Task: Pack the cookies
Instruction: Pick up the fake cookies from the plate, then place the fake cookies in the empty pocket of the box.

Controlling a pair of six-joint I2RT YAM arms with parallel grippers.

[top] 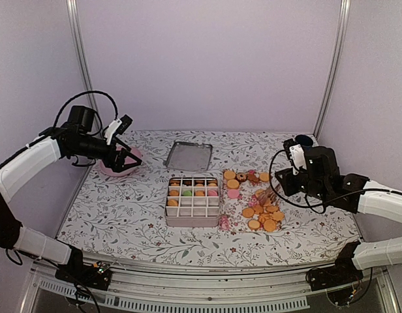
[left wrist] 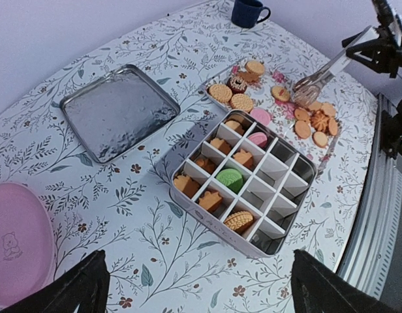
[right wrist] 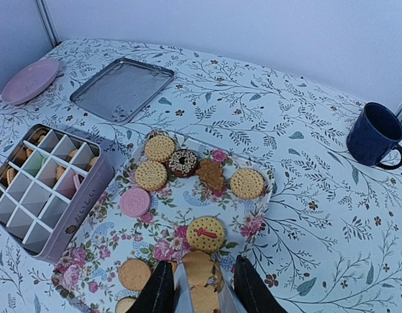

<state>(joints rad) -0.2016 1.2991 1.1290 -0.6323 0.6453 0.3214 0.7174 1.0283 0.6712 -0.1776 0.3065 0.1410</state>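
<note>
The floral tabletop carries everything. The left arm reaches in from 9 o'clock and the right arm from 3 o'clock.

A square box with a grid of cells sits at the middle. Its metal lid lies flat at the box's 12 o'clock, apart from it. A flowered tray lies just beside the box at its 3 o'clock. A pink plate is at the box's 10 o'clock, near the tabletop's left edge. A dark blue mug stands upright at 2 o'clock, well apart from the tray.

The cookies are in two places. Most lie loose on the tray: one group at its 12 o'clock end and a tighter heap at its 5 o'clock end. The others sit one to a cell in the box, filling the two rows on its 12 o'clock side, with one more in the next row. A green one and a pink one are among them.

The left jaws hang above the plate, spread wide and holding nothing.

The right jaws are closed on a pair of metal tongs, gripped between the two fingers. The tongs slant down toward the heap, with a golden cookie between their blades. I cannot tell whether it is lifted off the tray.
</note>
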